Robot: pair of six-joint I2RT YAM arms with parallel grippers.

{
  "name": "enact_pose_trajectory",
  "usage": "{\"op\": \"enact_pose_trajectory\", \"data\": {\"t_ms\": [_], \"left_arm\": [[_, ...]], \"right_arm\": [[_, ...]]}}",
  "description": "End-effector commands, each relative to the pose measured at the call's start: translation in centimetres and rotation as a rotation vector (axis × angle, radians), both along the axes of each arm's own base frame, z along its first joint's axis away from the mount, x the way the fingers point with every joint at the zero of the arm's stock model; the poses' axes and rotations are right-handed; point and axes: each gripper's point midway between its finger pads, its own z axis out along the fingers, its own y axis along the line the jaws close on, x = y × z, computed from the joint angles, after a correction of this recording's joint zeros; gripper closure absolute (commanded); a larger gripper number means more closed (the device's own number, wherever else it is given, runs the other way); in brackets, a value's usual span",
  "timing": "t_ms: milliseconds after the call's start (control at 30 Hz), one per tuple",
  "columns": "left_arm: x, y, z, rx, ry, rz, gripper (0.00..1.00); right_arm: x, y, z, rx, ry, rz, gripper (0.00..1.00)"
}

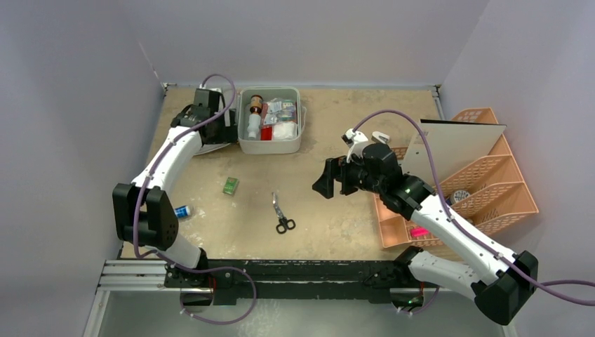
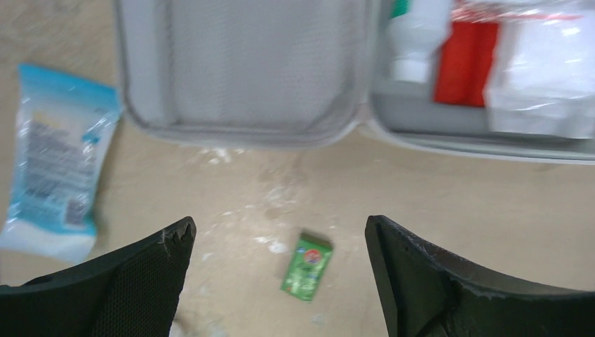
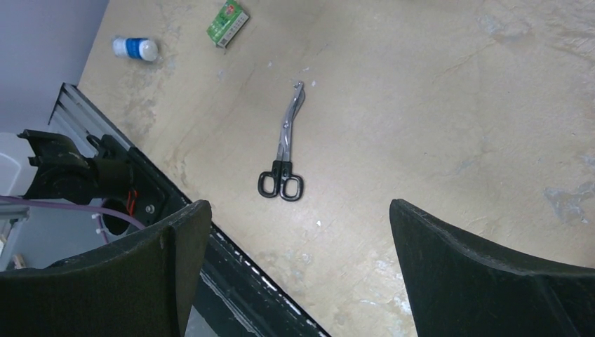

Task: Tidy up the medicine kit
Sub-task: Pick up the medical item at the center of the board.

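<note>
A: med kit [image 1: 269, 119] – where?
B: Far centre of counter [image 1: 337, 210], lying open. Tray [image 2: 421, 119] packed w/ brown bottle [image 1: 256, 104], white bottle [image 1: 253, 126], red pack [image 1: 266, 133], clear bags [image 1: 283, 107]. Lid [image 2: 245, 70] flopped flat to the left, inside facing up, partly under left arm [image 1: 172, 151] in top view
A: left claw [image 2: 279, 235]?
B: Spread wide, gripping nothing. Hovering over bare counter just on near side of lid. Green packet [image 2: 307, 267] down on counter betw. the fingers [image 2: 140, 281] in wrist view, not touched. Blue-white wipes pack [image 2: 56, 161] just beside lid's left edge
A: right claw [image 3: 300, 214]?
B: Wide open too, nothing held. Up in the air right of centre, pointing left. Scissors [image 3: 284, 147] lying shut below, black handles toward near edge, well apart from med kit
A: Anything else?
B: Small blue-white bottle [image 1: 182, 211] on its side near left edge, by left arm's elbow. Peach lattice organiser [image 1: 484, 182] at right edge w/ white board [image 1: 449, 151] propped against it. Sth pink [image 1: 419, 232] in near slot – can't tell what
</note>
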Motion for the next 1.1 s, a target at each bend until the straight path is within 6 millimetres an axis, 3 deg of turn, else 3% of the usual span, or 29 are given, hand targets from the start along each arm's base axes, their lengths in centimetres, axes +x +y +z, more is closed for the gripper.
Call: {"op": "enact_pose_trajectory", "data": {"t_ms": [0, 133, 333, 433, 567, 667, 1067], "left_arm": [[-1.8, 5.3, -1.0, 0.245, 0.064, 0.115, 0.11], [-2.2, 8.1, -0.2, 0.378, 0.022, 0.147, 0.11], [-3.3, 11.9, -0.4, 0.549, 0.039, 0.036, 0.15], [-3.5, 14.1, -2.4, 0.621, 0.044, 0.032, 0.16], [-3.2, 15.1, -6.3, 0.662, 0.090, 0.014, 0.19], [-3.4, 15.9, -8.0, 0.711, 0.135, 0.015, 0.19], [-5.2, 20.8, -10.2, 0.784, 0.251, -0.004, 0.31]], "right_arm": [[-0.5, -0.1, 0.7, 0.043, -0.002, -0.009, 0.01], [-1.2, -0.2, 0.5, 0.041, 0.009, 0.014, 0.01], [-1.9, -1.3, 1.6, -0.027, -0.006, 0.041, 0.01], [-2.0, -1.6, 1.8, -0.023, -0.018, 0.036, 0.01], [-2.5, -1.3, 2.2, 0.001, -0.010, 0.051, 0.01], [-2.7, -1.1, 2.3, 0.009, 0.007, 0.060, 0.01], [-3.5, -2.0, 1.6, -0.002, 0.021, 0.040, 0.01]]}}
